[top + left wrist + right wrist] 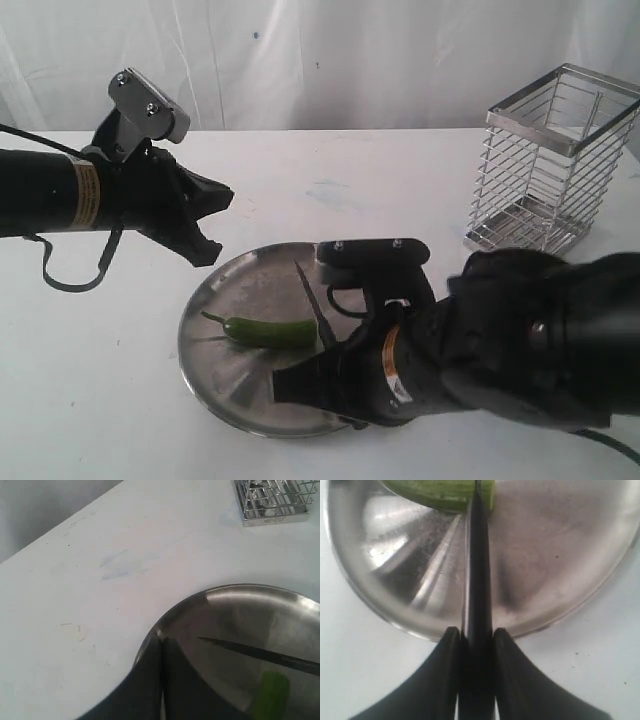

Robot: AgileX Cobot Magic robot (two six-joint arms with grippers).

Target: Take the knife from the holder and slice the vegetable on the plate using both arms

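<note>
My right gripper (476,642) clamped on knife (478,570), blade across chili (268,332) on plate (215,370), my left gripper (205,225) closed empty above plate rim, wire holder (553,165) well apart

Lab test setup: bare white table (330,190), white curtain backdrop (330,60).

Your arms are thick black cylinders with yellow-white labels behind each pincer, loose black cable, grey screwed camera bracket above left pincer (205,225).
</note>
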